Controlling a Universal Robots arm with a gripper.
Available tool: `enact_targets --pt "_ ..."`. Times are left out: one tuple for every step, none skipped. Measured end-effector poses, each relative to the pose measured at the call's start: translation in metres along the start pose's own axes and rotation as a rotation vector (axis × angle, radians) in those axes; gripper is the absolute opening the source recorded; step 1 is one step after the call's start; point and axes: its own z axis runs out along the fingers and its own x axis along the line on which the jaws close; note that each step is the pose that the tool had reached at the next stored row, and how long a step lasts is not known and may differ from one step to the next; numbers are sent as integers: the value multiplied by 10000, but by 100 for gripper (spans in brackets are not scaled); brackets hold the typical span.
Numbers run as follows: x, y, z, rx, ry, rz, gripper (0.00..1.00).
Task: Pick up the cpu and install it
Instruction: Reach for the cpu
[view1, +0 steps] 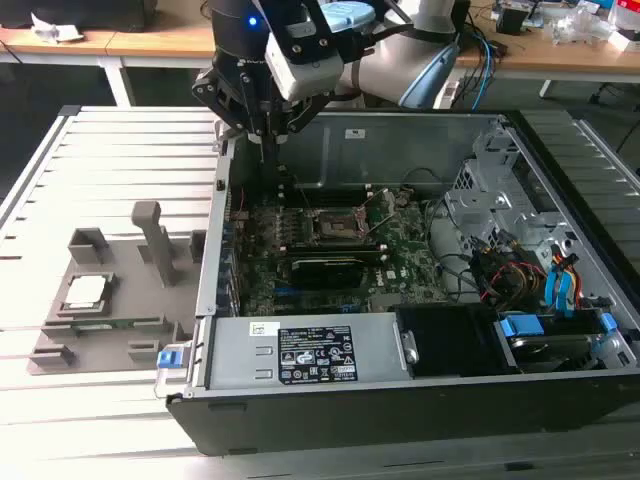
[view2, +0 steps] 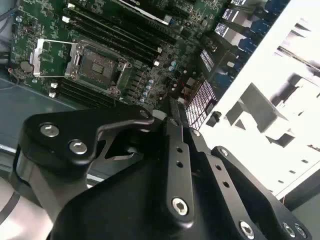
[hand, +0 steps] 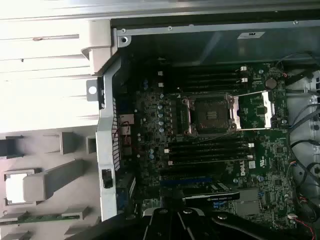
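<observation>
In the exterior view, the arm (view1: 420, 60) is reaching in from the far side of the counter (view1: 110, 160) and bending down. Its fingers (view1: 265, 140) are pointing straight down. They are hanging over the far corner of the open computer case (view1: 450, 410), the corner on the exterior view's left. The fingers are pressing close together into one thin tip and are holding nothing. The cpu (view1: 85, 290) is lying flat in a grey tray (view1: 110, 335) on the counter. The tray is sitting beside the case, near the counter's edge on the exterior view's left. The cpu is well apart from the fingers. Inside the case, a black socket (view1: 335, 225) is sitting in the middle of the green board (view1: 400, 260). A long black card (view1: 325, 270) is lying just beside it.

In the second wrist view, the black fingers (view2: 175, 135) are meeting at their tips with nothing between them. Past them, the socket (view2: 100, 62) is showing with its metal lid folded open to one side. The tray (view2: 260, 115) is glowing bright outside the case.

In the first wrist view, the camera is looking down into the case. The socket (hand: 210, 115) is lying open on the green board. The cpu (hand: 14, 189) is showing as a bright square in the tray (hand: 55, 180), outside the case wall (hand: 107, 150).
</observation>
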Motion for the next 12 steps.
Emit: enact_targets --pt "45 -3 -2 0 1 -1 11" --pt "88 -7 -3 0 1 -1 11" --pt "128 -10 -4 1 1 -3 11" --pt "159 -12 -5 0 1 -3 11" --pt "207 -15 -6 0 0 -1 11" --pt "235 -17 -6 0 0 -1 11" --pt "259 -19 -7 0 0 -2 11" --pt "289 -22 -8 0 0 -3 11" --pt "309 -23 -9 1 0 -3 11" --pt "390 -29 -10 0 -2 -1 11" --pt "421 -31 -11 0 -2 -1 11" --pt "436 -33 -11 -1 -2 -2 11"
